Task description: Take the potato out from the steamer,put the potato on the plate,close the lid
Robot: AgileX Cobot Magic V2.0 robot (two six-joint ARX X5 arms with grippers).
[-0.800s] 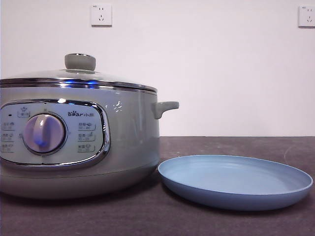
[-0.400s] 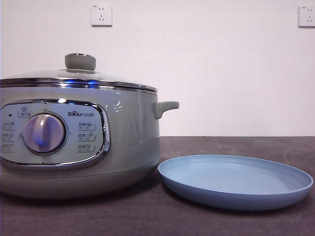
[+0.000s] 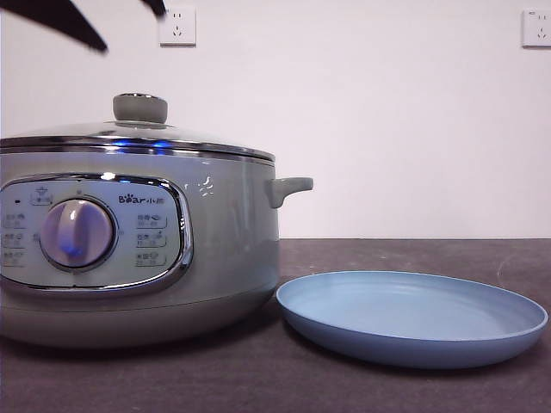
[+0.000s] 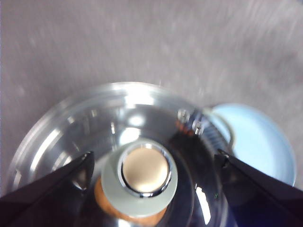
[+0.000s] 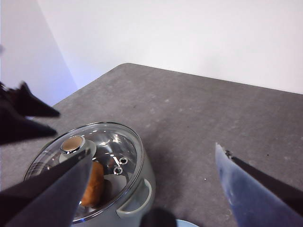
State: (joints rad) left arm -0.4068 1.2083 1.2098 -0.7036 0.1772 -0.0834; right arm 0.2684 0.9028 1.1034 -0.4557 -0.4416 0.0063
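Two black finger tips [image 3: 60,21] of the left gripper [image 3: 108,17] show at the top left corner of the front view, above the steamer [image 3: 224,232] and apart from it. The steamer stands on the dark table [image 3: 413,391] with its lid [image 3: 129,136] seated on the rim and the grey-green knob [image 3: 140,108] upright on top. Just beside the steamer, to the right in this view, lies the light blue plate [image 3: 413,317].

From the left wrist view, the left gripper [image 4: 154,165] hangs directly over the lid [image 4: 71,132], its fingers [image 4: 52,182] spread wide on either side of the knob [image 4: 140,178] and touching nothing. Through the glass an orange-brown patch of the potato [image 4: 102,198] shows beneath the knob, inside the steamer. Part of the plate [image 4: 258,142] shows past the lid's rim.

From the right wrist view, the right gripper [image 5: 154,163] is held high above the table [image 5: 199,109], fingers [image 5: 57,189] released and wide apart, holding nothing. Below it sits the steamer [image 5: 142,194], lid [image 5: 113,142] closed, the potato [image 5: 92,184] lying inside under the glass. The left gripper's dark tips [image 5: 23,111] appear near the knob [image 5: 72,144], at that side of the steamer.
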